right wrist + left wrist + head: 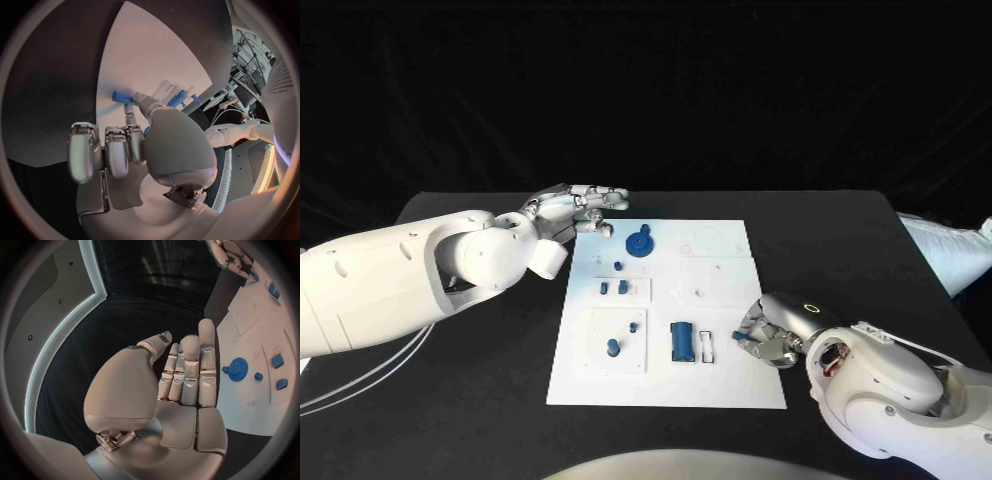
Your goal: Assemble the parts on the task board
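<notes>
My left hand [577,211] hovered open at the task board [733,385]'s upper-left corner, while my right hand [770,335], lower right, pinched a blue part [122,97].

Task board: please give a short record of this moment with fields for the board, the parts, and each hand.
board: white task board in the middle of the black table
parts: blue gear at the far end; long blue block at the near end; small blue pieces between
left hand: left hand at the board's far left corner, fingers apart, holds nothing
right hand: right hand at the board's near right edge, beside the long blue block; holds a small blue part
</notes>
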`<state>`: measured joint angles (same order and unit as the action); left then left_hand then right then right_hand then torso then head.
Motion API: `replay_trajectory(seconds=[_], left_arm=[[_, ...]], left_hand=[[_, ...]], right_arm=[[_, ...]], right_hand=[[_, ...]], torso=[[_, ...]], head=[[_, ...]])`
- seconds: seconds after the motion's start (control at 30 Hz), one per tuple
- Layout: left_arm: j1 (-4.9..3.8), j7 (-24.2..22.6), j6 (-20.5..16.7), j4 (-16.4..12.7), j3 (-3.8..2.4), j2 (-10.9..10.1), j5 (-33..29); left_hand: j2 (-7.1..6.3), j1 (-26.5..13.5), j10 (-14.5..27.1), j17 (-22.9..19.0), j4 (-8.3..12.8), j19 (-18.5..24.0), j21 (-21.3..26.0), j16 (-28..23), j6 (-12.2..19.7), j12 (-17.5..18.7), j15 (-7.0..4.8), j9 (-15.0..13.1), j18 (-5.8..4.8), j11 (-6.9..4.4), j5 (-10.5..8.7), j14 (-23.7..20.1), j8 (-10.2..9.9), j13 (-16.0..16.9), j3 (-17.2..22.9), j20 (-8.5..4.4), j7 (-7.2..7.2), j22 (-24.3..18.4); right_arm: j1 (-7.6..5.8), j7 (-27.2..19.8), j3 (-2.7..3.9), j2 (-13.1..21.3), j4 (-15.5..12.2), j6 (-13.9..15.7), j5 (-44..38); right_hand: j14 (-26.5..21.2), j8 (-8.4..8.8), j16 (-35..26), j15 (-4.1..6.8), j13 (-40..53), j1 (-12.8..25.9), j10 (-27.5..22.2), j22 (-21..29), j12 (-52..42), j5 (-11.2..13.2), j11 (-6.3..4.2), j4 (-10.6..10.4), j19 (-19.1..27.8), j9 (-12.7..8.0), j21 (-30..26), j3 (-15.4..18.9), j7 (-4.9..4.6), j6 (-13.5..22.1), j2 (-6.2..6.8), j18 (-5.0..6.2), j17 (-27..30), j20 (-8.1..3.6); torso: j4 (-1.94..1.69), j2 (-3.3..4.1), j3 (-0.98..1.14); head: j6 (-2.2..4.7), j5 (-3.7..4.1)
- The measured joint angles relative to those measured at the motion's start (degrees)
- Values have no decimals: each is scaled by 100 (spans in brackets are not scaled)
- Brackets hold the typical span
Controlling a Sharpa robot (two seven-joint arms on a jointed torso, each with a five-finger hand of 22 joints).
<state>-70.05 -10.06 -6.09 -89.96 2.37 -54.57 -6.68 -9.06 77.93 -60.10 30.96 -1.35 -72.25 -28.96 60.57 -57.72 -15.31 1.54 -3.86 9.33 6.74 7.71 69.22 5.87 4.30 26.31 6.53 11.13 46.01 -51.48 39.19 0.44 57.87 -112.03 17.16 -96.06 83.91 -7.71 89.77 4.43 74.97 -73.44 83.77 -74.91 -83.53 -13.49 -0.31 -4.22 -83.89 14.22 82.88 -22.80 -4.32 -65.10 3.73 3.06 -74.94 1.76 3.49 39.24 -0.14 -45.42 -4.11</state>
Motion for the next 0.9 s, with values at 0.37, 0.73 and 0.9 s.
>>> replay_trajectory(seconds=[0.37, 0.73, 0.9], left_arm=[[1, 0, 0, -14, 0, 1, 4], [1, 0, 1, -36, 0, 10, 9], [1, 1, 2, -39, 0, 15, 11]], left_hand=[[0, 0, 0, 0, 0, 0, 0, 0, 0, 0, 0, 0, 0, 0, 0, 0, 0, 0, 0, 0, 0, 0], [0, 0, 0, 1, 0, 0, 0, 0, 0, 0, 0, 0, 0, 0, 0, 0, 0, 0, 0, 0, 0, 1], [0, 0, 0, 1, 0, 0, 0, 0, 0, 0, 0, 0, 0, 0, 0, 0, 0, 0, 0, 0, 0, 1]], right_arm=[[-17, 39, 17, -33, -135, 703, 841], [-18, 55, 17, -251, -24, 802, 1601], [-18, 57, 14, -366, 44, 793, 1822]], right_hand=[[0, -74, 0, 0, 0, 410, 42, 0, -44, -86, -39, -222, 0, 271, 0, 50, 29, -90, 245, 0, 1, 0], [21, -77, 0, 21, -1, 495, 19, 1, -65, -373, -62, -250, -18, 305, 0, 101, 64, -125, 282, 0, 2, -25], [1, -78, 0, 41, -2, 536, 35, 1, -65, -586, -81, -262, -1, 349, 23, 232, 80, -189, 307, 0, 2, -42]], torso=[[-3, 1, -5], [-7, 1, -5], [-7, 1, -1]], head=[[-7, 14], [-24, 21], [-25, 14]])
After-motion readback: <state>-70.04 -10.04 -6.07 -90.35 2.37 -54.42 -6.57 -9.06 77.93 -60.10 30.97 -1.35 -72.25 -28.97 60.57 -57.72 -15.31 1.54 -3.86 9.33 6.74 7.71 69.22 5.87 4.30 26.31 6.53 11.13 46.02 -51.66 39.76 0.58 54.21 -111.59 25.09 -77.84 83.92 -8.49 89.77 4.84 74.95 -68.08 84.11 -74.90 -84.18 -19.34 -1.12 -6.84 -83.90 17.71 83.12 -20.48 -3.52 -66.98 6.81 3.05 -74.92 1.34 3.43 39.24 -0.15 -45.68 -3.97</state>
